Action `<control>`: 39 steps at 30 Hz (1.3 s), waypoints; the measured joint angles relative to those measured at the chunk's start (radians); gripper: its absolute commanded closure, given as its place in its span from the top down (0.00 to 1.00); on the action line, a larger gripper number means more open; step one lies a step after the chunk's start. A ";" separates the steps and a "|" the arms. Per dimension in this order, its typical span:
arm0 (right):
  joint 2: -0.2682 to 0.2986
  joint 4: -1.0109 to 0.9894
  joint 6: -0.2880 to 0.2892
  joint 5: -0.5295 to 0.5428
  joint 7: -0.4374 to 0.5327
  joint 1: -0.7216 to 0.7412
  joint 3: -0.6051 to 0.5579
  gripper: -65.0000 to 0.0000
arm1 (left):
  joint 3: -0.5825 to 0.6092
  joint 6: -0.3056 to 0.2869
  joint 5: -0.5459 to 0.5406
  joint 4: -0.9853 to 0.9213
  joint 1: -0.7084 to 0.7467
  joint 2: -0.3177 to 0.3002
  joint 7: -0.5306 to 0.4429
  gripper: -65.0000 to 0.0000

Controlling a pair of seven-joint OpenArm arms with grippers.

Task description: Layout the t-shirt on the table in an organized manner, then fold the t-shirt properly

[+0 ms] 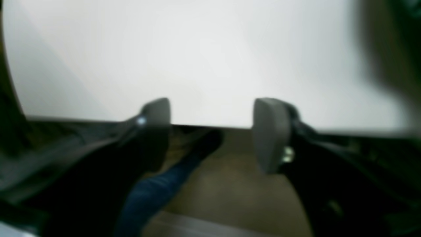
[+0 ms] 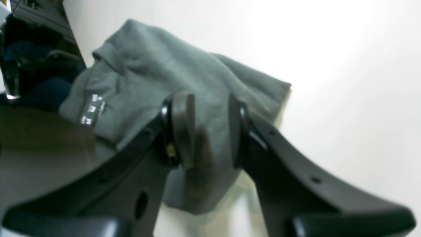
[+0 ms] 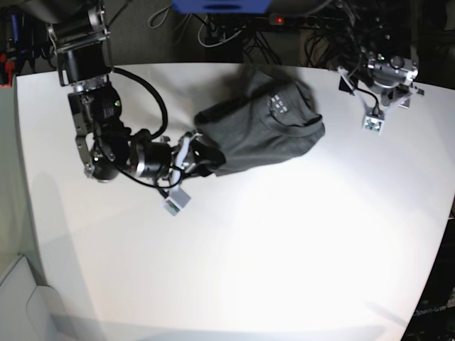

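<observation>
Crumpled t-shirt (image 3: 259,128) on table (image 3: 284,241), right gripper (image 2: 205,130) jaws part open above it

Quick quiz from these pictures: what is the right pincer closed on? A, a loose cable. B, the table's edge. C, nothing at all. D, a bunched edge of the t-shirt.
C: in the right wrist view the right pincer has nothing between its fingers, and the base view shows it above the shirt's edge.
</observation>
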 measured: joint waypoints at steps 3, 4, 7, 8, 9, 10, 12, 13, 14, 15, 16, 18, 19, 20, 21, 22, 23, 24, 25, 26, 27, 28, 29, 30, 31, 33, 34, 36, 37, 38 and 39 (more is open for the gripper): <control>0.000 0.000 0.000 0.000 0.003 -0.010 -0.003 0.25 | -0.063 0.007 -0.004 0.000 -0.018 0.003 0.002 0.74; 0.000 0.000 0.000 0.000 0.003 -0.014 -0.004 0.25 | -0.090 0.010 -0.009 0.000 -0.032 0.003 0.002 0.76; -0.001 0.000 0.000 -0.002 0.001 -0.018 -0.006 0.25 | -0.199 0.010 -0.137 0.000 -0.080 0.002 0.086 0.80; -0.002 0.000 0.000 -0.001 0.003 -0.018 -0.006 0.25 | -0.243 0.010 -0.197 0.000 -0.098 0.004 0.122 0.80; -0.005 0.000 0.000 -0.002 0.003 -0.018 -0.006 0.25 | -0.297 0.010 -0.265 0.000 -0.114 0.003 0.147 0.80; -0.006 0.000 0.000 -0.002 0.003 -0.018 -0.006 0.25 | -0.345 0.012 -0.333 0.000 -0.125 0.002 0.181 0.80; -0.006 0.000 0.000 0.000 0.003 -0.018 -0.006 0.25 | -0.408 0.013 -0.449 0.000 -0.142 0.000 0.238 0.80; -0.006 0.000 0.000 -0.002 0.003 -0.018 -0.006 0.25 | -0.416 0.015 -0.493 -0.001 -0.141 0.000 0.249 0.80; -0.006 0.000 0.000 -0.002 0.003 -0.018 -0.006 0.25 | -0.417 0.015 -0.547 -0.002 -0.140 0.001 0.254 0.80; -0.006 0.000 0.000 -0.002 0.003 -0.018 -0.006 0.25 | -0.415 0.014 -0.600 -0.003 -0.140 0.003 0.253 0.80; -0.006 0.000 0.000 0.000 0.003 -0.018 -0.006 0.25 | -0.412 0.014 -0.638 -0.003 -0.140 0.003 0.250 0.80; -0.006 0.000 0.000 -0.002 0.003 -0.018 -0.006 0.25 | -0.410 0.014 -0.687 -0.003 -0.140 0.003 0.248 0.80; -0.006 0.000 0.000 -0.002 0.003 -0.018 -0.006 0.25 | -0.410 0.014 -0.700 -0.004 -0.137 0.003 0.248 0.80; -0.006 -0.001 0.000 -0.002 0.003 -0.018 -0.006 0.25 | -0.405 0.014 -0.717 -0.005 -0.133 0.003 0.249 0.80; -0.006 -0.010 0.000 0.002 0.005 -0.016 -0.006 0.25 | -0.388 0.015 -0.730 -0.006 -0.128 0.002 0.254 0.80; -0.006 -0.025 0.000 0.002 0.005 -0.015 -0.006 0.25 | -0.365 0.014 -0.737 -0.013 -0.127 0.001 0.256 0.80; -0.007 -0.042 0.000 0.002 0.004 -0.014 -0.006 0.25 | -0.346 0.014 -0.753 -0.021 -0.127 0.001 0.255 0.80; -0.007 -0.059 0.000 0.001 0.004 -0.015 -0.006 0.25 | -0.323 0.014 -0.760 -0.025 -0.127 0.002 0.254 0.80; -0.006 -0.071 0.000 0.000 0.004 -0.016 -0.006 0.25 | -0.304 0.014 -0.767 -0.032 -0.124 0.003 0.251 0.80; -0.006 -0.075 0.000 -0.002 0.003 -0.016 -0.006 0.25 | -0.279 0.014 -0.780 -0.046 -0.117 0.001 0.245 0.80; -0.005 -0.078 0.000 0.001 0.004 -0.015 -0.006 0.25 | -0.255 0.013 -0.798 -0.069 -0.109 0.000 0.242 0.80; -0.006 -0.082 0.000 0.002 0.005 -0.015 -0.006 0.25 | -0.238 0.014 -0.817 -0.096 -0.103 0.002 0.253 0.80; -0.006 -0.089 0.000 0.002 0.007 -0.013 -0.006 0.25 | -0.225 0.014 -0.835 -0.126 -0.098 0.003 0.255 0.80; -0.006 -0.090 0.000 0.000 0.006 -0.013 -0.006 0.25 | -0.216 0.014 -0.854 -0.151 -0.097 0.003 0.259 0.80; -0.006 -0.090 0.000 0.001 0.007 -0.013 -0.006 0.25 | -0.213 0.014 -0.886 -0.167 -0.097 0.003 0.254 0.80; -0.006 -0.090 0.000 0.001 0.007 -0.013 -0.006 0.25 | -0.212 0.014 -0.940 -0.192 -0.090 0.000 0.204 0.80; -0.005 -0.090 0.000 0.001 0.007 -0.013 -0.006 0.25 | -0.212 0.014 -0.973 -0.207 -0.080 -0.001 0.184 0.80; -0.003 -0.090 0.000 0.001 0.007 -0.013 -0.006 0.25 | -0.204 0.014 -1.024 -0.236 -0.061 0.000 0.179 0.80; -0.003 -0.090 0.000 0.001 0.007 -0.013 -0.006 0.25 | -0.201 0.014 -1.038 -0.249 -0.055 0.001 0.183 0.80; -0.003 -0.090 0.000 0.000 0.007 -0.014 -0.006 0.25 | -0.198 0.014 -1.053 -0.261 -0.052 0.000 0.187 0.80; -0.003 -0.090 0.000 0.001 0.007 -0.014 -0.006 0.25 | -0.199 0.014 -1.073 -0.272 -0.053 0.001 0.187 0.80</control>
